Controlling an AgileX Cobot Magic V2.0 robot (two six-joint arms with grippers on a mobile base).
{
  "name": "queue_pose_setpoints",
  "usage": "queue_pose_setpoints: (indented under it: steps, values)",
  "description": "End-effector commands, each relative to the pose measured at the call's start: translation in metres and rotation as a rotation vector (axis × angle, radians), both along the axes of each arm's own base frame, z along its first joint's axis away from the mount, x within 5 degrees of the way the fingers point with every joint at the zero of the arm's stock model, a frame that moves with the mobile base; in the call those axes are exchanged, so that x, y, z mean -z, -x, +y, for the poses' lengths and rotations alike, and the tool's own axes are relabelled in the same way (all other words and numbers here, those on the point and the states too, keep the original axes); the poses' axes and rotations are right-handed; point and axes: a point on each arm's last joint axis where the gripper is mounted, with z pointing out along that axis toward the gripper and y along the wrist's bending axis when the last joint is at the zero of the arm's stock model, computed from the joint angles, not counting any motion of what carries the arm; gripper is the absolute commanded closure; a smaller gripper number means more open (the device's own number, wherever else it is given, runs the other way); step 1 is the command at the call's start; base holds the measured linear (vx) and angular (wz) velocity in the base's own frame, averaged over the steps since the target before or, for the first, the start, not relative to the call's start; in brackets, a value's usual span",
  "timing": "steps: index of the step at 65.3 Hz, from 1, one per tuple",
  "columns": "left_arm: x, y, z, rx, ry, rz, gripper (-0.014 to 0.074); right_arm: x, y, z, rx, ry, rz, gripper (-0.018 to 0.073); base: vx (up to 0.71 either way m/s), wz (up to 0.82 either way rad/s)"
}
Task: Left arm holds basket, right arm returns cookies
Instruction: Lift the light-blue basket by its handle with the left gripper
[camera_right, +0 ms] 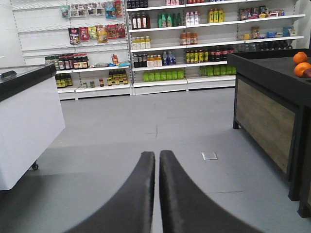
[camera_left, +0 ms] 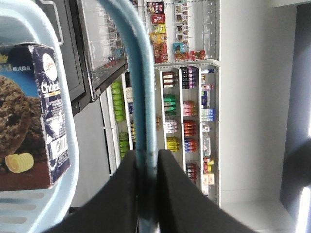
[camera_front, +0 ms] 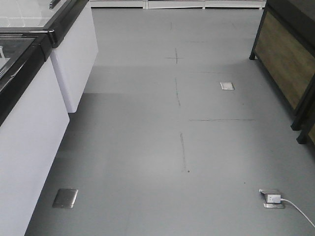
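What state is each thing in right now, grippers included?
Left gripper: shut on one handle of the basket.
Cookies: inside the basket, not gripped.
Right gripper: shut, empty.
Floor socket: white plug and cable inserted.

From where I stand there is one basket (camera_left: 69,155), with one handle (camera_left: 141,73) showing, and one box of cookies (camera_left: 29,116) in it. There are two grippers: the left gripper (camera_left: 147,155) and the right gripper (camera_right: 157,155). Two white cabinets (camera_front: 74,54) stand along one side. The floor has three metal plates (camera_front: 65,197), and one plug (camera_front: 273,197) with one white cable (camera_front: 300,212) sits in one of them. Two oranges (camera_right: 300,57) lie on the one dark counter (camera_right: 272,68). The shelf goods are too many and too small to count.
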Motion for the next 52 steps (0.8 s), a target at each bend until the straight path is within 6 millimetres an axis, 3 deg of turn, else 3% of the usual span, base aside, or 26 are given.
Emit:
queue_pose_setpoints:
  steps: [1, 18, 30, 40, 52]
  values:
    - [-0.027, 0.002, -0.009, 0.009, -0.045, -0.074, 0.0603, -0.001, 0.0, 0.001, -0.008, 0.016, -0.062, 0.057, 0.0, 0.0]
    - [-0.041, 0.004, -0.014, 0.019, -0.077, -0.098, 0.0602, -0.001, 0.0, 0.001, -0.008, 0.016, -0.062, 0.057, 0.0, 0.0]
    - [-0.092, 0.005, -0.025, 0.038, -0.192, -0.179, 0.0602, -0.001, 0.0, 0.001, -0.008, 0.016, -0.062, 0.057, 0.0, 0.0]
    - [-0.139, -0.002, -0.06, 0.118, -0.276, -0.267, 0.0602, -0.001, 0.0, 0.001, -0.008, 0.016, -0.062, 0.057, 0.0, 0.0]
    - [-0.163, -0.013, -0.113, 0.281, -0.31, -0.329, 0.0602, -0.001, 0.0, 0.001, -0.008, 0.016, -0.062, 0.057, 0.0, 0.0]
